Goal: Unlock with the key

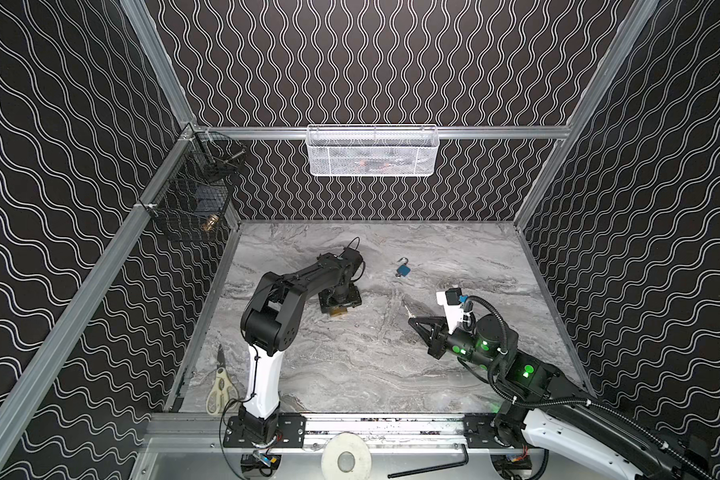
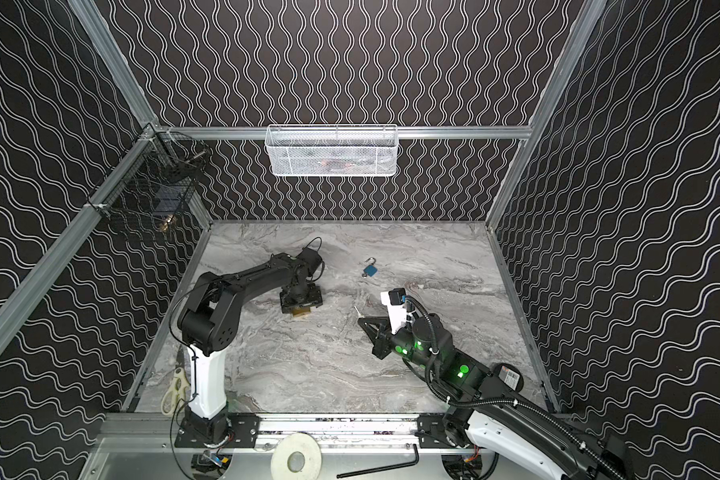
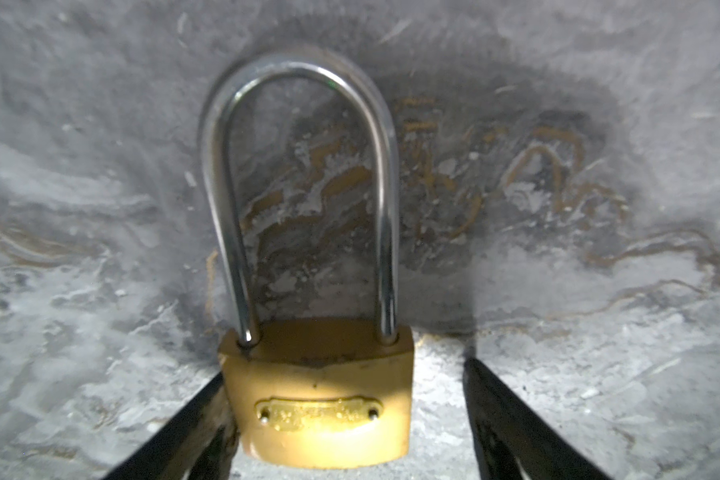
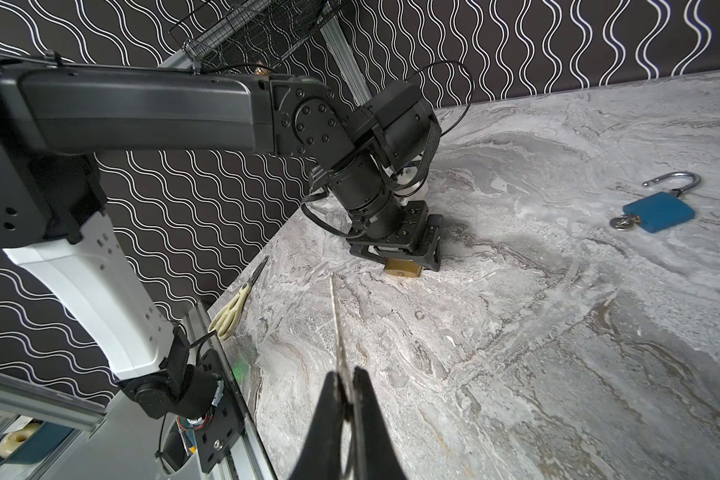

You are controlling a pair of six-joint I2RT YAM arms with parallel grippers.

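A brass padlock [image 3: 321,399] with a long steel shackle [image 3: 300,70] lies flat on the marble table; both shackle legs sit in its body. My left gripper [image 3: 346,374] points down over it, open. One finger [image 3: 200,419] rests against the lock's side and the other finger [image 3: 499,415] stands apart from it. In both top views the lock [image 1: 336,311] [image 2: 300,311] peeks out under that gripper. My right gripper [image 4: 347,374] is shut on a thin silver key [image 4: 336,316], whose blade points toward the brass lock [image 4: 402,268], well short of it.
A blue padlock [image 1: 403,270] [image 4: 657,212] with its shackle swung open and a key in it lies farther back. Cream-handled scissors [image 1: 219,386] lie by the left wall. A white basket [image 1: 373,149] and black wire baskets [image 1: 196,195] hang on the walls.
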